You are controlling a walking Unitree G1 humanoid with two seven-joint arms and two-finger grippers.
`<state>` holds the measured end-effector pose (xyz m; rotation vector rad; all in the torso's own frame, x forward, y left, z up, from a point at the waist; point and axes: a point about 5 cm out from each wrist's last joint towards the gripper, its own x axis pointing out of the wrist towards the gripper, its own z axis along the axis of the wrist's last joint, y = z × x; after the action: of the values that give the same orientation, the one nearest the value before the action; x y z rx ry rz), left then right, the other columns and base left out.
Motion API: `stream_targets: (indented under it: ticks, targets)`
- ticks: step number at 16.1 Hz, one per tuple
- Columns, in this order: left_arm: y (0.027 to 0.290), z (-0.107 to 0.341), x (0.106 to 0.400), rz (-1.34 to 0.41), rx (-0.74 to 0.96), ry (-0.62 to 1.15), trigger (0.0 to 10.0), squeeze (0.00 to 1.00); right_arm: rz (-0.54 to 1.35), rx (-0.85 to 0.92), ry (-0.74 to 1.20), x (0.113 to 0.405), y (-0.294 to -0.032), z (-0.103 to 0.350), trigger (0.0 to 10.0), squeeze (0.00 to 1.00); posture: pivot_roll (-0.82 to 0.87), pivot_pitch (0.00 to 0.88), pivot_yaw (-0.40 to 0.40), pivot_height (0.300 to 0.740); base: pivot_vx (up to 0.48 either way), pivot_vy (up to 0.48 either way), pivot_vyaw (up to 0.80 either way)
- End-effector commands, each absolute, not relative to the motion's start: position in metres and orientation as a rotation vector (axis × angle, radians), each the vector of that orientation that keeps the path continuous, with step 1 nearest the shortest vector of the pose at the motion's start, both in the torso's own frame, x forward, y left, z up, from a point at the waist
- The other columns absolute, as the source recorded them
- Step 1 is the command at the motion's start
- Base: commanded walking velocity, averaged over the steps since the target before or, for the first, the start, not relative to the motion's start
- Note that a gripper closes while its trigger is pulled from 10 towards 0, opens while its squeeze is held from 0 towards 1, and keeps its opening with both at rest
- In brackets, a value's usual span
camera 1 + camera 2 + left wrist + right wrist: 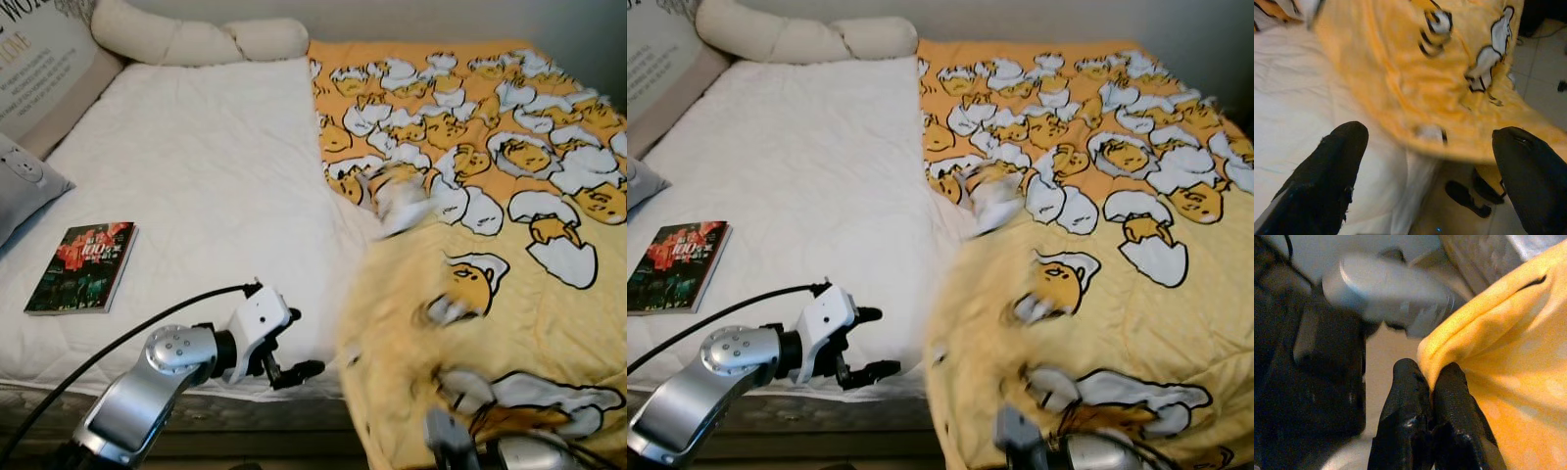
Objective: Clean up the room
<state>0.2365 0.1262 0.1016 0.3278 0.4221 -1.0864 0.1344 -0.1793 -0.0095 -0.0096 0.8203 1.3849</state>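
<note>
Blanket (470,323) edge pinched in right gripper (1432,382) fingers; left gripper (1430,166) fingers spread, empty, beside mattress (196,176) edge.

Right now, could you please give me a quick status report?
Right gripper shut on yellow blanket edge. Left gripper open, near mattress edge. Book lies on mattress.

Silver left arm (127,401) with round, screw-dotted joint cap, white wrist block, black cable looping off behind. Left gripper (1430,171): two long black fingers, matte, rounded tips. Right gripper (1432,382) likewise black.
</note>
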Motion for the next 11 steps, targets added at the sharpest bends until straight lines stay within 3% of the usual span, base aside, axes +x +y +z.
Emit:
stream_targets:
  ticks: [1, 3, 5, 11]
  targets:
    - [0.125, 0.101, 0.237, -1.093, 0.336, 0.426, 10.0, 0.0, 1.376, -0.049, 0.818, 0.131, -0.18, -0.014, 9.5, 0.0, -0.01, 0.006, 0.049, 0.74, 0.0, 0.0, 0.0]
    - [0.126, 0.101, 0.238, -1.1, 0.341, 0.425, 10.0, 0.0, 1.175, -0.093, 0.833, 0.126, -0.174, -0.045, 10.0, 1.0, -0.01, 0.007, 0.054, 0.74, 0.0, 0.0, 0.0]
    - [0.128, 0.101, 0.238, -1.1, 0.348, 0.427, 10.0, 0.0, 1.057, -0.08, 0.813, 0.16, -0.181, -0.046, 10.0, 1.0, -0.01, 0.005, 0.057, 0.74, 0.0, 0.0, 0.0]
    - [0.128, 0.1, 0.243, -1.079, 0.359, 0.421, 10.0, 0.0, 1.026, -0.033, 0.595, 0.198, -0.19, -0.01, 10.0, 1.0, -0.01, 0.007, 0.061, 0.74, 0.0, 0.0, 0.0]
